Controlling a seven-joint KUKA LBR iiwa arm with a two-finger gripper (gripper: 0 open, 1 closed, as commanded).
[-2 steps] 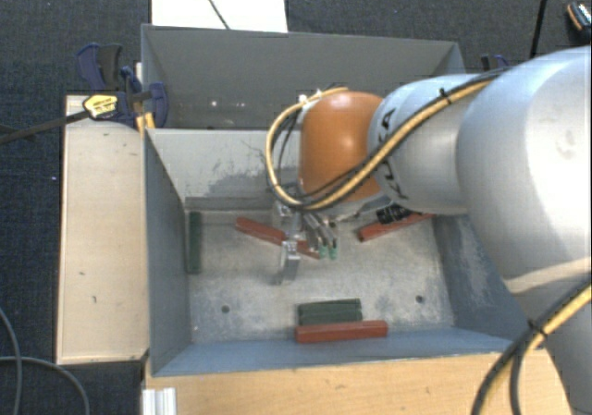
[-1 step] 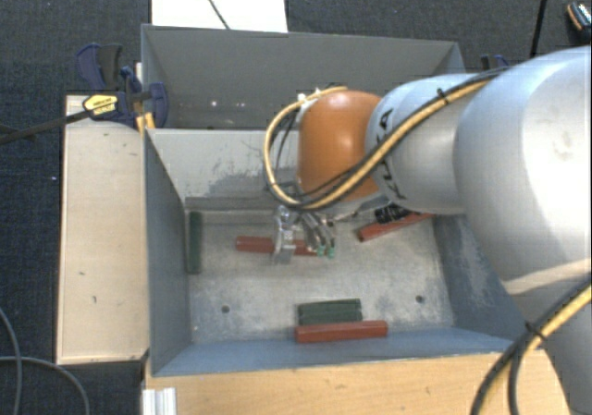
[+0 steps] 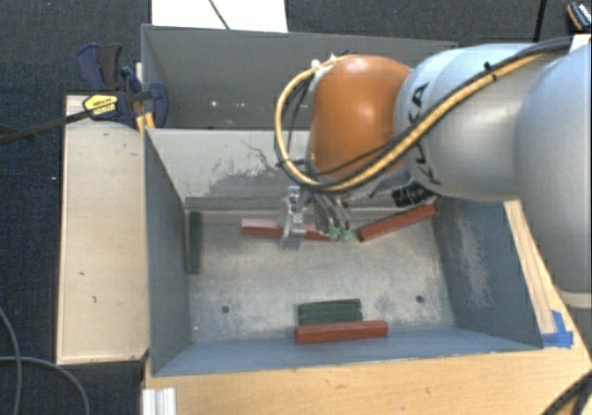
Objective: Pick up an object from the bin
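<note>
Although the claw [image 3: 310, 224] sits low by the far wall of the grey bin [image 3: 166, 247], over the right end of a red bar [image 3: 260, 228] lying along it, I cannot tell whether it is apart or together. Bin also holds a tilted red bar [image 3: 396, 222] far right, a dark green block [image 3: 192, 242] left, and a green slab [image 3: 328, 311] beside a red strip [image 3: 340, 332] near. Arm lettering [image 3: 418, 101] partly cable-covered.

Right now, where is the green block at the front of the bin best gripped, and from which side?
Grip the green block at its two short ends, coming straight down from above. It lies flat, long side left to right, and the red bar lies close along its front side, leaving little room there. Both ends look free.
</note>
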